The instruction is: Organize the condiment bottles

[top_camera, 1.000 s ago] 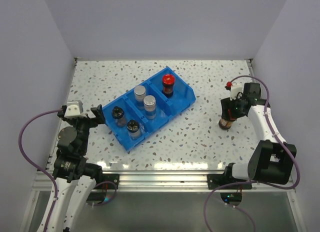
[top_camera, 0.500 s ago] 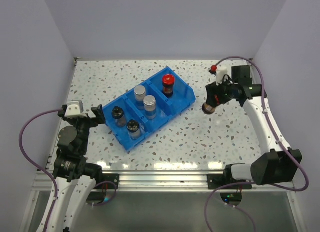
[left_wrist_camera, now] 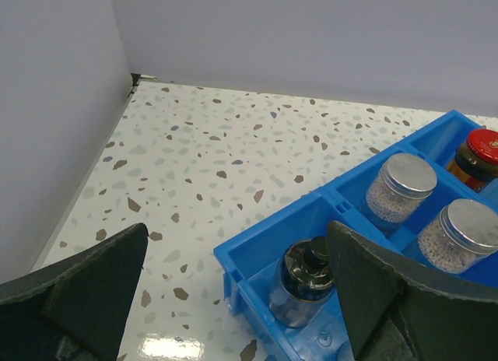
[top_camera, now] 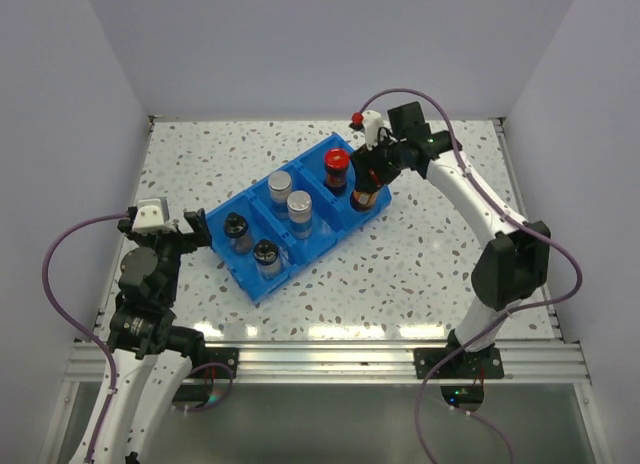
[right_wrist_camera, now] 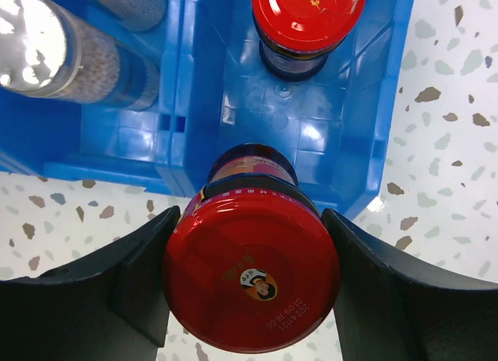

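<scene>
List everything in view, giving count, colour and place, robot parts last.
silver-capped bottles: two, silver caps, bin's middle compartment
black-capped bottles: two, black caps, bin's near-left compartment
red-capped bottle: one, dark brown, bin's far-right compartment
held bottle: one, red cap, above bin's far-right end
bin: one, blue, mid-table
table: one, speckled white
left gripper: one, black, open, left of bin
right gripper: one, black, shut on held bottle

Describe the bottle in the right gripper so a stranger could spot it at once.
Find the blue bin mid-table and follow it to its far right end, where a red-capped bottle stands inside. Just beside that, over the bin's edge, is a second red-capped brown bottle. It alone is clamped in the right gripper rather than standing in a compartment.
</scene>
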You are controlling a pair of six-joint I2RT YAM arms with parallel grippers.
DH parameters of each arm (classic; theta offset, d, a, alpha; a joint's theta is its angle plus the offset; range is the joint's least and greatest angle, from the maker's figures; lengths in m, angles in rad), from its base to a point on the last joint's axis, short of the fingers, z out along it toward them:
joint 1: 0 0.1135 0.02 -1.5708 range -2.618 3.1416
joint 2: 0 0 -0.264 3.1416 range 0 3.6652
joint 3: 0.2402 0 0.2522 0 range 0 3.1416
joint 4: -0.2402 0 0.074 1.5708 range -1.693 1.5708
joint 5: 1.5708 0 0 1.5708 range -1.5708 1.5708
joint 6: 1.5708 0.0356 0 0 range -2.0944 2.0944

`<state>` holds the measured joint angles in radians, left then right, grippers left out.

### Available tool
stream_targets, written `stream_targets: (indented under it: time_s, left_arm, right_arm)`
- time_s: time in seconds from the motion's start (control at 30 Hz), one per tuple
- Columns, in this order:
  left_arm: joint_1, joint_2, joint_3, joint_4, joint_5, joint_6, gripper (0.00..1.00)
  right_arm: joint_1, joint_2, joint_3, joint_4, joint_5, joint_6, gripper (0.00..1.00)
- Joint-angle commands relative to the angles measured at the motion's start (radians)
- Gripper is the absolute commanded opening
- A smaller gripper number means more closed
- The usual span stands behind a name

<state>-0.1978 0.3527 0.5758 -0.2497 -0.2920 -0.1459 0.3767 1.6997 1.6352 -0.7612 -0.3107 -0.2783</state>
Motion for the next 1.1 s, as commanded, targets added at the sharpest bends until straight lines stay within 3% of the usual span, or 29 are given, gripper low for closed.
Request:
stream_targets:
  time_s: [0.0, 0.3, 0.47, 0.5, 0.6, 0.63, 0.73, 0.93, 1.07]
  left_arm:
    - [-0.003, 0.011, 0.001, 0.033, -0.019, 0.002, 1.00]
    - [-0.003, 0.011, 0.001, 0.035, -0.024, 0.003, 1.00]
    - [-0.003, 0.011, 0.002, 0.033, -0.025, 0.003, 1.00]
    - [-0.002, 0.009, 0.001, 0.035, -0.026, 0.002, 1.00]
    - [-0.003, 0.008, 0.002, 0.033, -0.026, 0.003, 1.00]
    - [-0.003, 0.008, 0.002, 0.033, -0.027, 0.003, 1.00]
    - [-0.003, 0.008, 0.002, 0.033, -0.026, 0.003, 1.00]
    - [-0.003, 0.008, 0.002, 0.033, -0.016, 0.002, 1.00]
    - [-0.003, 0.015, 0.004, 0.035, -0.010, 0.002, 1.00]
  right_arm:
    - [0.017, 0.023, 0.112, 0.100, 0.019, -0.010, 0.00]
    - [0.054, 0.190, 0.134, 0.115, 0.038, -0.041, 0.01]
    - [0.065, 0.250, 0.137, 0.114, 0.064, -0.059, 0.20]
    - [0.064, 0.259, 0.137, 0.111, 0.065, -0.065, 0.37]
    - [0.065, 0.253, 0.127, 0.108, 0.071, -0.070, 0.65]
    - [0.067, 0.236, 0.126, 0.106, 0.074, -0.071, 0.81]
    - [0.065, 0.172, 0.117, 0.096, 0.078, -0.075, 0.99]
    - [0.062, -0.027, 0.040, 0.075, 0.103, -0.064, 0.99]
    - [0.039, -0.256, -0.188, 0.227, 0.255, 0.016, 0.99]
